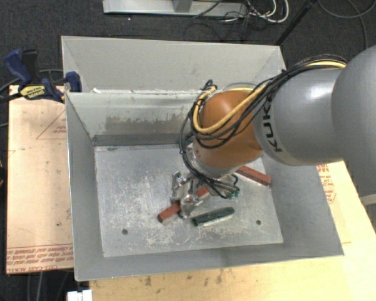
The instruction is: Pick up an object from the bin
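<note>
Closest to lens: grey arm link (pixel 313 118) and orange wrist cover (pixel 229 127), both stacked directly above the claw (pixel 187 200). Claw open or closed: cannot tell, lost among wrist hardware and cables.

Directly under the claw, on the bin floor: red-brown stick (pixel 168 214), lying slantwise, free end poking out past the claw toward the front wall. Judged the likely pick target. Gripped or merely touched: cannot tell.

Just beside the claw, on the arm's side and slightly frontward: dark green marker-like piece (pixel 214 216), near the stick, apparently not touching it. Behind the claw, half under the wrist cover: small green-and-dark scrap (pixel 233 194), then a second red-brown bar (pixel 255 176) further out. All of it on the scratched floor of the grey bin (pixel 113 168).

To do this step well:
- Close across the stick's narrow width, squarely.
- Keep clear of the green piece.
- Lift straight up.
- Watch for pivoting, though contact looks near the stick's middle.
</note>
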{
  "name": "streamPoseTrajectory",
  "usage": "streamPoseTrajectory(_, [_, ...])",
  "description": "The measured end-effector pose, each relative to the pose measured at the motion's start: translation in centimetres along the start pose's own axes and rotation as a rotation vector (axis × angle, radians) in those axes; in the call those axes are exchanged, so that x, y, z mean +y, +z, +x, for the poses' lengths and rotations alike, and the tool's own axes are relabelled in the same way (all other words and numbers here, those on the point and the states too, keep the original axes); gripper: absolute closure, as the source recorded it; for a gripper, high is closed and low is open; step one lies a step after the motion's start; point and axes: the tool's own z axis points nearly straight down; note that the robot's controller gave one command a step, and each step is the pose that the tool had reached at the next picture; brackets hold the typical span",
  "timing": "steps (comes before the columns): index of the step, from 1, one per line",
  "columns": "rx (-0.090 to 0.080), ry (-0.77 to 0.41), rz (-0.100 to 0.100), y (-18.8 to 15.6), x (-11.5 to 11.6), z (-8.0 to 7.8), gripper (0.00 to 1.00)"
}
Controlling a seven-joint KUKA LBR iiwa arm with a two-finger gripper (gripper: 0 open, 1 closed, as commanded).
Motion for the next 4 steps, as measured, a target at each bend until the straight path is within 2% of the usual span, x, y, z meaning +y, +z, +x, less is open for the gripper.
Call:
streamPoseTrajectory(1, [0.0, 0.0, 0.0, 0.0, 0.0, 0.0, 1.0])
streamPoseTrajectory(2, [0.014, 0.041, -0.001, -11.6, 0.2, 1.7, 1.0])
streamPoseTrajectory(3, [0.014, 0.041, -0.001, -11.6, 0.2, 1.7, 1.0])
streamPoseTrajectory(4, [0.014, -0.331, -0.003, -26.1, -3.9, 3.6, 1.0])
